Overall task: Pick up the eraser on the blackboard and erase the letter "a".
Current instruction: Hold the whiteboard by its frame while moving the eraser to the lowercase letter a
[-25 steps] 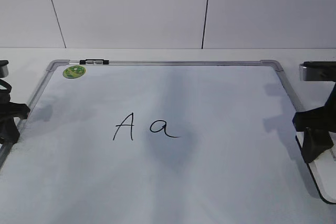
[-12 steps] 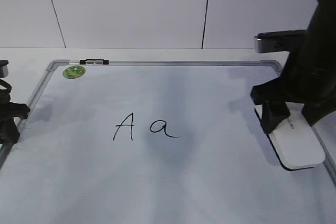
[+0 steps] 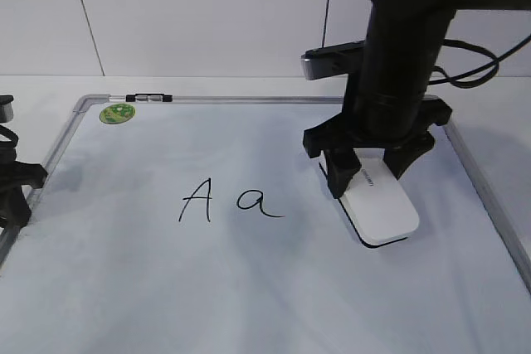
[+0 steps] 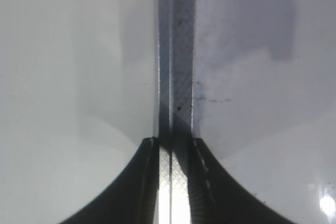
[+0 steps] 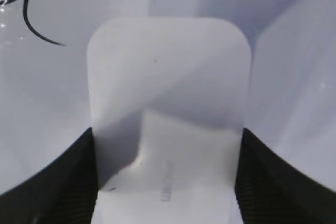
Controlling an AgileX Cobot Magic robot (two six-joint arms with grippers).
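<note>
1. The right tool [image 3: 371, 173] pinches the eraser [image 3: 380, 205] by its long sides at the rear end; in the right wrist view both dark fingers [image 5: 50, 182] press against the eraser's [image 5: 168, 114] edges.
2. The eraser lies flat on the board [image 3: 249, 288], right of centre, its free end toward the camera in the exterior view. Whether its dark underside touches the surface or sits just above it, I cannot tell.
3. The "a" [image 3: 259, 203] sits near the middle of the board, to the left of the eraser and clear of it. Its tail [image 5: 37, 27] shows at the upper left of the right wrist view.
4. A capital "A" [image 3: 196, 200] stands just left of the "a".
5. The left tool [image 3: 15, 188] is at the board's left edge. In the left wrist view its two fingers [image 4: 126, 182] sit on either side of the frame rail [image 4: 176, 51], close against it; whether they actually grip it I cannot tell.
6. A green round sticker [image 3: 117, 113] is in the far left corner of the board, beside a small dark clip [image 3: 148, 98] on the top rail.
7. The board rests on a white bench [image 3: 489, 113] before a white panelled wall [image 3: 207, 14].
</note>
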